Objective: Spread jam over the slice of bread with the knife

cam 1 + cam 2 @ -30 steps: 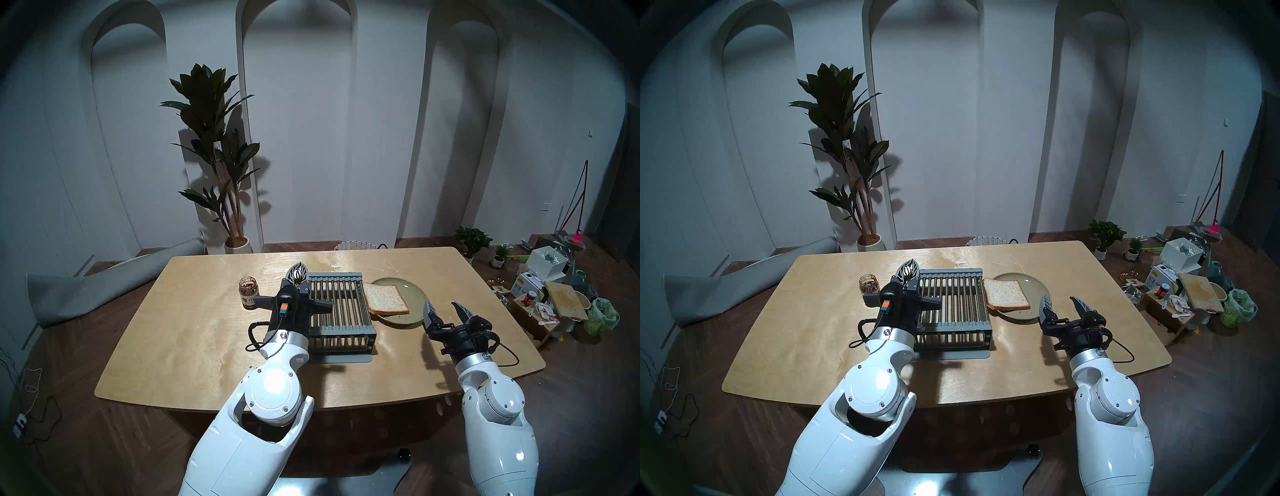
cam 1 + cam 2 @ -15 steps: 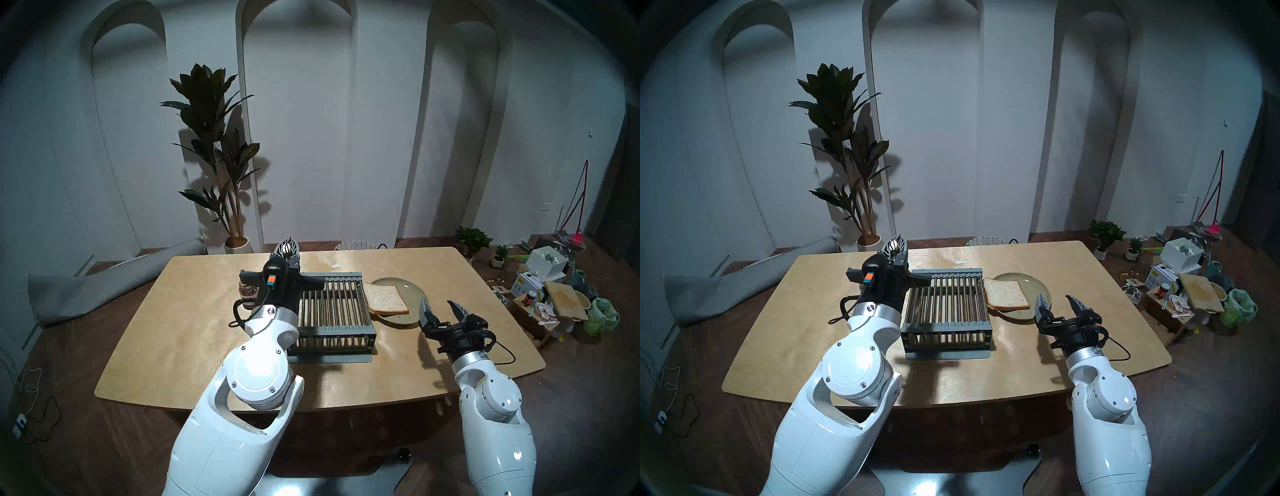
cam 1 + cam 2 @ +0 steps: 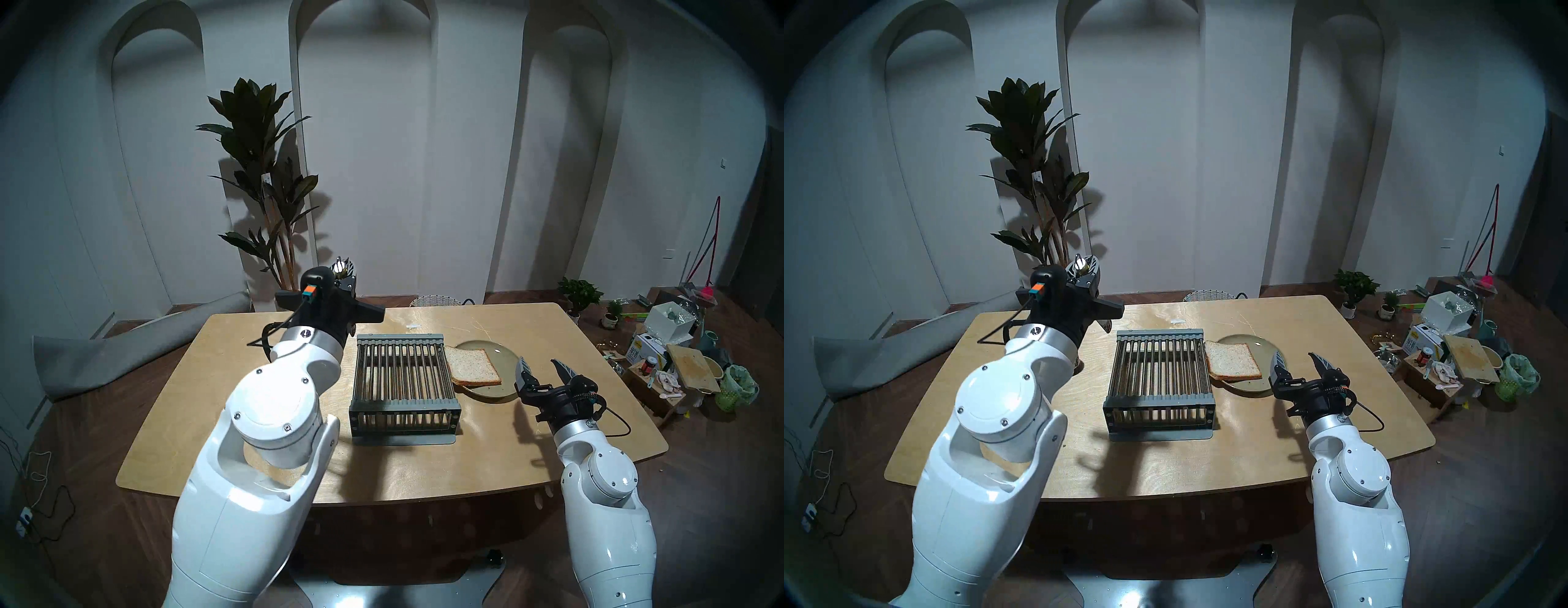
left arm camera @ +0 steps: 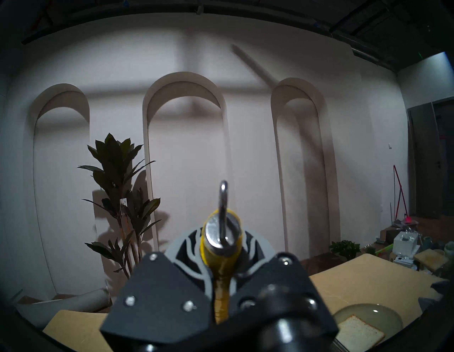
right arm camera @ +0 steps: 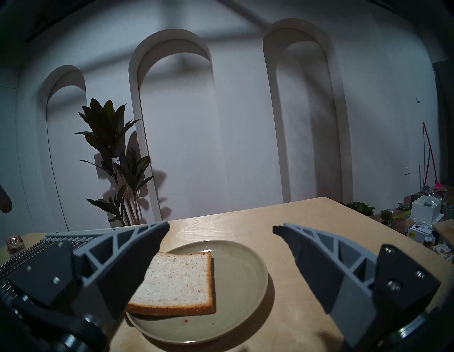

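Note:
My left gripper (image 3: 343, 269) is raised high above the table's far left and is shut on the knife's yellow handle (image 4: 222, 248). The metal ring (image 4: 223, 196) points up and the blade is hidden under the gripper body. The slice of bread (image 3: 473, 365) lies flat on the olive-green plate (image 3: 507, 358), with no jam on it in the right wrist view (image 5: 177, 280). My right gripper (image 3: 539, 365) is open and empty, just in front of the plate's near right rim (image 5: 245, 270). The jam jar (image 5: 15, 247) stands left of the rack and is hidden behind my left arm in the head views.
A grey barred rack (image 3: 403, 378) stands mid-table between the jar and the plate. A few red specks (image 5: 186, 320) lie on the plate's near rim. The wooden table (image 3: 203, 403) has bare room in front. A potted plant (image 3: 263, 191) stands behind.
My left arm has lifted the knife from beside the rack's far left corner, up and towards the back left, now hiding the jar. The right gripper has barely moved.

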Controlling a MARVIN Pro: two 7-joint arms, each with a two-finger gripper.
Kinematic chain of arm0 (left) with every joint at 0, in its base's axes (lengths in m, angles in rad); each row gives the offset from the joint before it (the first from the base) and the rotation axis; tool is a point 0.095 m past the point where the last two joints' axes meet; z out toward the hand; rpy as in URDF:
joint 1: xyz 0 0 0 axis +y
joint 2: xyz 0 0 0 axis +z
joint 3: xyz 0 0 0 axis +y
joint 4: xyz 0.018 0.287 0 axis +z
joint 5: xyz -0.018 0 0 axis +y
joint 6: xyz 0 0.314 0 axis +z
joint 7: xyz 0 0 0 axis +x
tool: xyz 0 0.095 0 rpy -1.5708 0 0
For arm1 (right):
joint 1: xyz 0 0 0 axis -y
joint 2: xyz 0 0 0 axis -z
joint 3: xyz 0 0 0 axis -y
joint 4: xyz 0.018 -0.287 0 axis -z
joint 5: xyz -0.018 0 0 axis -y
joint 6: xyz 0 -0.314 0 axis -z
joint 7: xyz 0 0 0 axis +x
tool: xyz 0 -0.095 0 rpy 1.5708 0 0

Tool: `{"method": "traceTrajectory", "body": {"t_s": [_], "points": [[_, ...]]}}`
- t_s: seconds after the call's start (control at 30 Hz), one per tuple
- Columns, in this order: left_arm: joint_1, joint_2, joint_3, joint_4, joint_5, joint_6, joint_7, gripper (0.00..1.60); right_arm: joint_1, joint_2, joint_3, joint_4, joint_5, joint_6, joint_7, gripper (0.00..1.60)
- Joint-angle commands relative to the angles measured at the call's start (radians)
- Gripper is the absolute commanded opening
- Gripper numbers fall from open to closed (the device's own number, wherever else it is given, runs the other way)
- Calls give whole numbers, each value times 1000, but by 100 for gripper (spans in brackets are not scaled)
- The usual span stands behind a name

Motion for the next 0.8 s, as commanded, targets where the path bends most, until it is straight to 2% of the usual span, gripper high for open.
{"method": "traceTrajectory", "body": {"t_s": [0.0, 0.3, 0.37, 0.4, 0.77], "points": [[-114, 19, -89, 31, -25, 90, -71, 0, 79, 17, 6, -38, 6, 20, -7, 160], [-203, 36, -174, 92, -76, 178, -167, 0, 144, 47, 11, -26, -9, 59, -25, 160], [-199, 35, -191, 94, -86, 187, -189, 0, 152, 49, 6, -17, -13, 63, -29, 160], [-223, 44, -191, 107, -86, 200, -201, 0, 156, 50, 4, -13, -15, 68, -31, 160], [-312, 76, -203, 198, -87, 264, -285, 0, 175, 50, -10, 12, -30, 83, -51, 160]]}}
